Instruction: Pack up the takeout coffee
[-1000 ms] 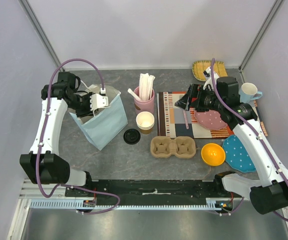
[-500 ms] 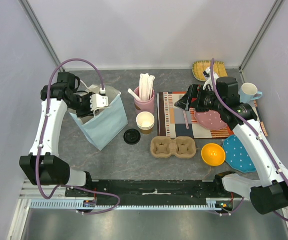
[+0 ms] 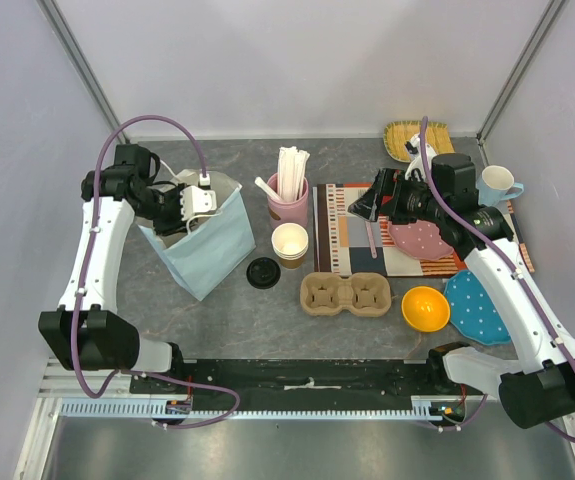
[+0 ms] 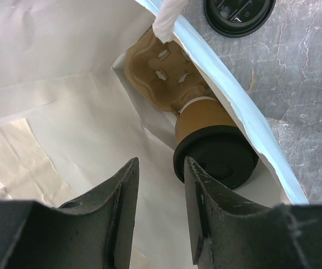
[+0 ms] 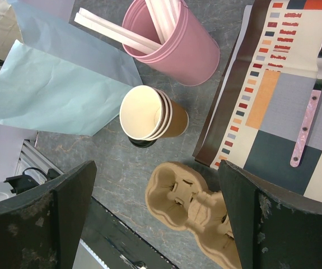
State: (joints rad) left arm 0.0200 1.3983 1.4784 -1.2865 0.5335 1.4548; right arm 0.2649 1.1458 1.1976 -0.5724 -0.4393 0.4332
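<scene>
The takeout coffee (image 4: pixel 215 158), a kraft cup with a black sip lid, stands inside the light blue paper bag (image 3: pixel 202 240) in a brown pulp carrier (image 4: pixel 155 73). My left gripper (image 4: pixel 159 165) is at the bag's mouth (image 3: pixel 195 200), open and empty. Its right finger is just beside the lid, and I cannot tell whether it touches. My right gripper (image 5: pixel 155 168) is wide open and empty, hovering over the placemat's left edge (image 3: pixel 372 205). A lidless kraft cup stack (image 3: pixel 290 243) and a loose black lid (image 3: pixel 264 272) are on the table.
A second pulp carrier (image 3: pixel 345 295) lies at centre front. A pink cup of white paper-wrapped straws stands behind the cups. On the right are a striped placemat (image 3: pixel 352 240) with a fork (image 5: pixel 312 112), a pink plate (image 3: pixel 422 240), an orange bowl (image 3: pixel 426 308), a blue plate (image 3: pixel 477 305), a mug (image 3: pixel 497 185) and a basket (image 3: pixel 415 140).
</scene>
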